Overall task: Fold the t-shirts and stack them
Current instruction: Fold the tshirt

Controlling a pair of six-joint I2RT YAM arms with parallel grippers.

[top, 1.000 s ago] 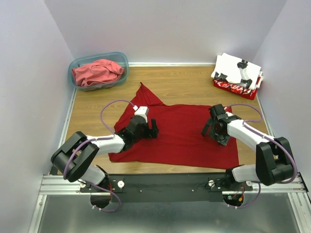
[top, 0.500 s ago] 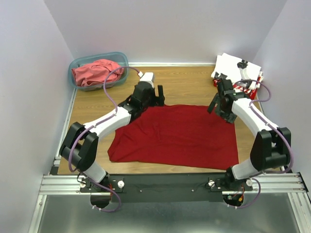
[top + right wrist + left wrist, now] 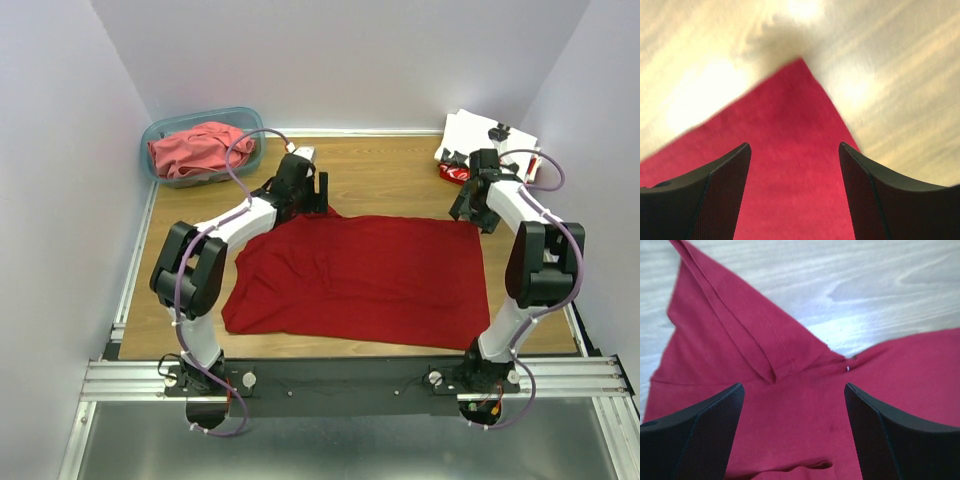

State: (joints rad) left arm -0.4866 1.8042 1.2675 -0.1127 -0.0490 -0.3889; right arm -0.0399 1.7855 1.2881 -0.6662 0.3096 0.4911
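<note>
deep red t-shirt (image 3: 365, 280) lies flat mid table (image 3: 390, 180), long axis left to right, one sleeve flap poking out at the far left corner; collar end not clear; left gripper (image 3: 794, 392) hangs over that far left corner, jaws spread, pinching nothing; right gripper (image 3: 795, 149) over the far right corner, jaws spread too, empty; likely both set at the far corners to grab that edge and fold it toward the near side; coral shirt (image 3: 200, 148) waits in tub (image 3: 252, 125) far left

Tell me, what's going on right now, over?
Left gripper open above deep red shirt, sleeve end. Right gripper open above its far corner. Shirt spread flat. Nothing blocking.
</note>
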